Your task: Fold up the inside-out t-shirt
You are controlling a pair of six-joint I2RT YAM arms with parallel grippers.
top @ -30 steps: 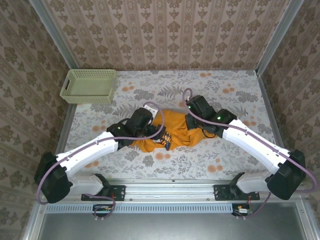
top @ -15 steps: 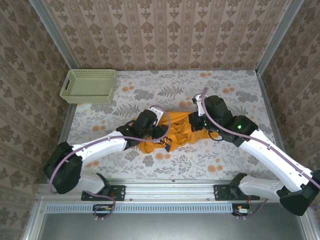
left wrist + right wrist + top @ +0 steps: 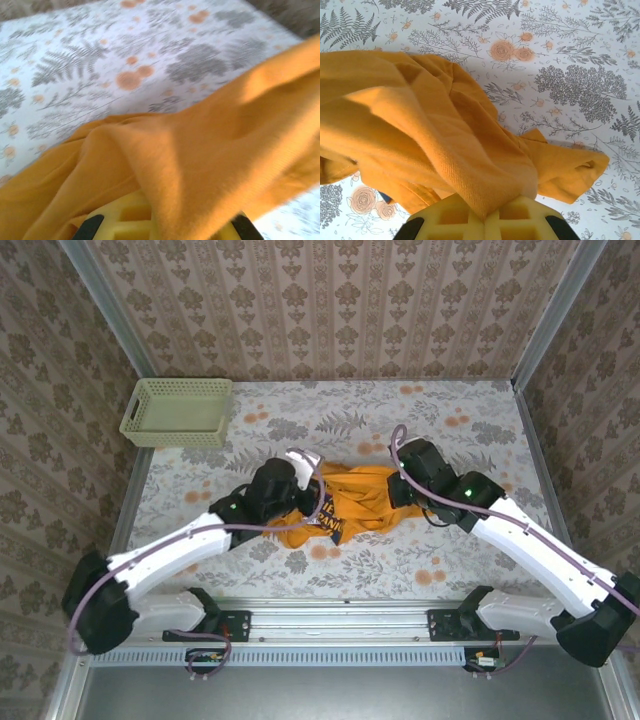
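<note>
Two grippers are both closed on one garment. The orange-yellow t-shirt (image 3: pixel 357 502) lies bunched near the middle of the flower-patterned surface (image 3: pixel 450 570), between the two arms. The left gripper (image 3: pixel 306 504) is clamped on the shirt's left edge, and the right gripper (image 3: pixel 396 488) on its upper right edge, so the cloth spans the gap from one to the other. A patch of dark blue and white lettering (image 3: pixel 328 523) shows on the shirt's near left part, just beside the left gripper.

From the left wrist, the t-shirt (image 3: pixel 200 150) drapes over and between the yellow pads (image 3: pixel 120 218), running up to the right in a broad fold with the surface (image 3: pixel 100 65) beyond it.

From the right wrist, a thick ridge of the t-shirt (image 3: pixel 445 135) runs straight down into the seam between the yellow pads (image 3: pixel 452 216), which are pressed together on it. The rest of the cloth spreads to the left, and a smaller crumpled flap lies to the right on the surface (image 3: pixel 570 85).

A pale green mesh basket (image 3: pixel 178 412) stands at the far left corner, well apart from the shirt.
</note>
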